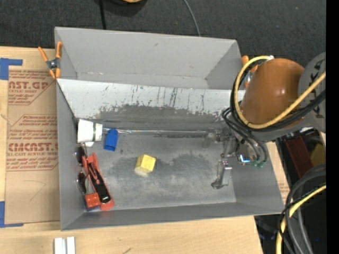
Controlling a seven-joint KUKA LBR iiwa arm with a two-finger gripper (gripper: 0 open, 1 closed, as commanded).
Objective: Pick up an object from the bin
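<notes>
End effector (222, 173) at right, grip I can't tell; the yellow block (145, 164) looks light and rigid, so I'd pinch its flat sides.

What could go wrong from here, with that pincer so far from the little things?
The pincer is over bare floor at the right of the bin; closing here would likely catch nothing. The red-and-black hand tool and white tube hug the left wall, which may block a grasp.
</notes>
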